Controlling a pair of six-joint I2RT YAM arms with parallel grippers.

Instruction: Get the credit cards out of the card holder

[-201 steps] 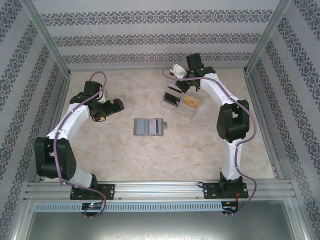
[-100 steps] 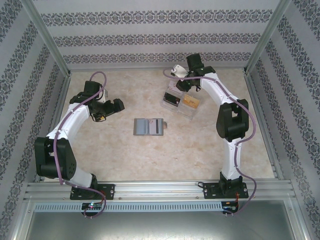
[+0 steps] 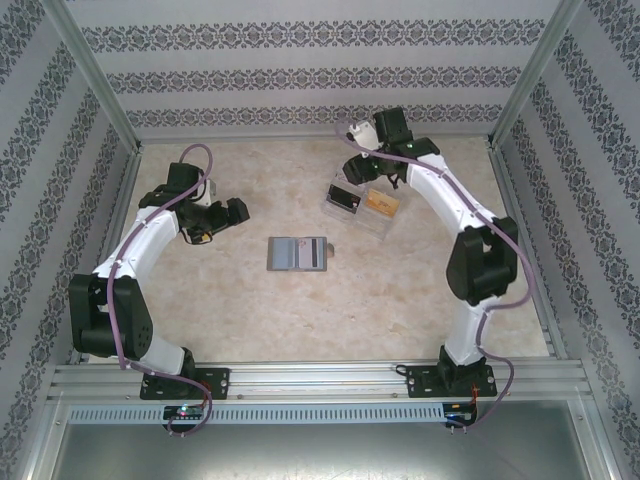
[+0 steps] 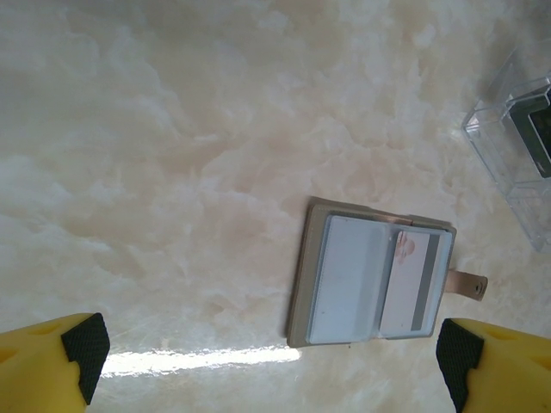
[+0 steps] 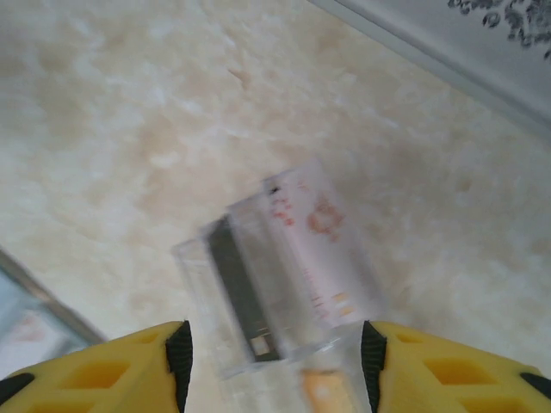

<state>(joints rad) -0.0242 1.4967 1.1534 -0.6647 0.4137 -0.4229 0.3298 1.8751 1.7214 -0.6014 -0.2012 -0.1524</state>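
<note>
Fingers of the left gripper spread wide left of the open grey card holder, a striped white card inside; farther back, the right gripper hovers, fingers parted, over a clear tray holding a gold card and a dark card.

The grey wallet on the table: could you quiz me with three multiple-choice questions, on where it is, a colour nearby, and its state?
1. Where on the table does the card holder lie? A far left corner; B middle; C near right corner.
2. The clear tray holds a dark card and one coloured: A green; B blue; C gold-yellow.
3. The card holder is: A open flat; B folded shut; C standing on edge.
Answers: 1 B, the top view shows it mid-table; 2 C, the gold-yellow card lies beside the dark one; 3 A, its inside pockets face up.
</note>
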